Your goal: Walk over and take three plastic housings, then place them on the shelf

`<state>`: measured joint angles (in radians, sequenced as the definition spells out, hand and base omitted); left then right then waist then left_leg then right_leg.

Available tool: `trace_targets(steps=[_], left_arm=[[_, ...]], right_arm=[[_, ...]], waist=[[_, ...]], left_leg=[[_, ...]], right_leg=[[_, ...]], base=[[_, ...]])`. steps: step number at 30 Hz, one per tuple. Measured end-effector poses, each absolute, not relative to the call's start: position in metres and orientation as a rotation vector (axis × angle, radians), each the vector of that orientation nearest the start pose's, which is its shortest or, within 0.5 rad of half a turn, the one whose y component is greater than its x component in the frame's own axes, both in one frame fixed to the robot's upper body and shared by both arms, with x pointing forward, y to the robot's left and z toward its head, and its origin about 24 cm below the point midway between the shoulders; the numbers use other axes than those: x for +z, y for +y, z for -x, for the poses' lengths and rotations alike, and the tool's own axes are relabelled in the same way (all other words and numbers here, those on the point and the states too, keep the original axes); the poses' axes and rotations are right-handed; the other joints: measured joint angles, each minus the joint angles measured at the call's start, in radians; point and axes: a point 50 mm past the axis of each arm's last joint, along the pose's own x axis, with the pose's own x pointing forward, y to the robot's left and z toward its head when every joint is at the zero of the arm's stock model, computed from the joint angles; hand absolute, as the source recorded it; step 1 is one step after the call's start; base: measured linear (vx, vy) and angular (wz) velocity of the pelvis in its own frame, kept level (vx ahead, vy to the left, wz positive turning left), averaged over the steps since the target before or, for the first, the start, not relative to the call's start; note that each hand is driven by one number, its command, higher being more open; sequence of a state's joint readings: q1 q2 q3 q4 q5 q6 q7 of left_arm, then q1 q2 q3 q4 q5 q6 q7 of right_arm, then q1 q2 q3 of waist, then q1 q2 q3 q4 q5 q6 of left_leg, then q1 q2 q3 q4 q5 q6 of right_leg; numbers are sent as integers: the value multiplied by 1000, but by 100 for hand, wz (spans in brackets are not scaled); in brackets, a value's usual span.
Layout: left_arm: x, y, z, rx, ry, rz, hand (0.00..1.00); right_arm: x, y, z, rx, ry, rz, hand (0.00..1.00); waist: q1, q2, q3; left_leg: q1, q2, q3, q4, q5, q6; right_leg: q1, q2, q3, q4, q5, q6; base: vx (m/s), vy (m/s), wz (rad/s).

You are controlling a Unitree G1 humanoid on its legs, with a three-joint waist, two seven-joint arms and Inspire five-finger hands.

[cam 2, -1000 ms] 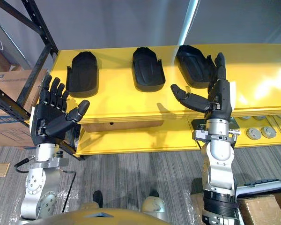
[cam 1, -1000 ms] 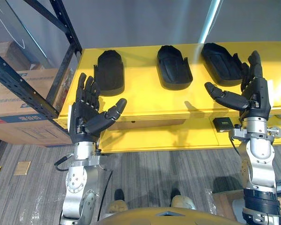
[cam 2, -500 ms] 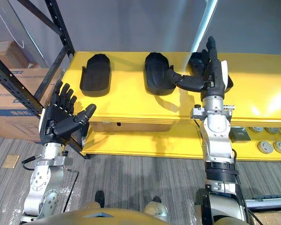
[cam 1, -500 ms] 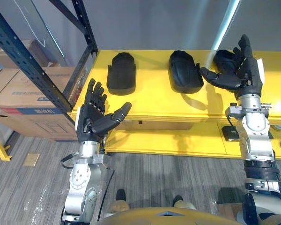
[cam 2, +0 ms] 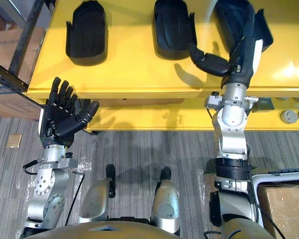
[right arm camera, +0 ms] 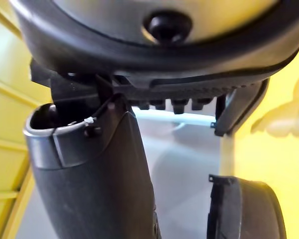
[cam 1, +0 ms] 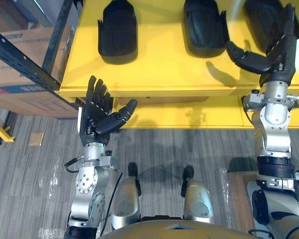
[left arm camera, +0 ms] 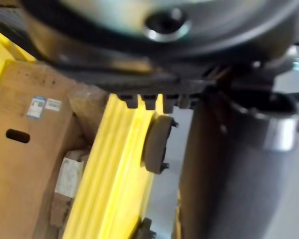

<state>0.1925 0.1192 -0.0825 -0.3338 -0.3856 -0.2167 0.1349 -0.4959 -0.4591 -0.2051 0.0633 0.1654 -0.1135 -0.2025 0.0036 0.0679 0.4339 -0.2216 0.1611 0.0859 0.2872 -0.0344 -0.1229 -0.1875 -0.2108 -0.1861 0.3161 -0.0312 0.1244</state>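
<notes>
Right hand is spread, thumb wide, fingers straight at the right housing on the yellow top, with the middle housing and left housing alongside. I'd come down squarely, then curl round its rim. Left hand hangs open, empty.

Across the top of the frame, on the shelf, lie in a row the left housing, middle housing and right housing. The right hand overlaps the last, upper right. The left hand stands lower left, before the shelf's edge.
</notes>
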Motion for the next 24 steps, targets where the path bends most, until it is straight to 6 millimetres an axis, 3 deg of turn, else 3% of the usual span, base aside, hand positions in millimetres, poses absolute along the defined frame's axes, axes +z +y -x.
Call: trace_targets(steps=[4, 9, 19, 24], left_arm=[[93, 168, -211, 90, -319, 314, 100], [93, 168, -211, 93, -320, 316, 100], [88, 154, -211, 42, -292, 341, 100], [87, 145, -210, 24, -279, 364, 100]], right_arm=[[235, -256, -317, -337, -670, 172, 100], [262, -254, -319, -320, -775, 191, 100], [273, -248, -345, -352, -714, 174, 100], [285, -261, -358, -475, -634, 284, 100]], waist=[[19, 3, 3], [26, 31, 26], [43, 43, 30], [52, 72, 39]], left_leg=[[-24, -6, -18, 55, -9, 5], [-50, -18, -36, 77, -18, 8], [-46, -38, -45, 73, -7, 8], [-32, -54, -50, 41, 10, 9]], right_leg=[[-22, -14, -4, 65, -24, 0], [-40, -33, -18, 104, -49, -2], [-56, -57, -21, 159, -75, 0], [-56, -74, -27, 173, -85, 2]], base=[[-20, -4, 9], [-38, 11, 13], [-7, 5, 5], [-22, 12, 8]])
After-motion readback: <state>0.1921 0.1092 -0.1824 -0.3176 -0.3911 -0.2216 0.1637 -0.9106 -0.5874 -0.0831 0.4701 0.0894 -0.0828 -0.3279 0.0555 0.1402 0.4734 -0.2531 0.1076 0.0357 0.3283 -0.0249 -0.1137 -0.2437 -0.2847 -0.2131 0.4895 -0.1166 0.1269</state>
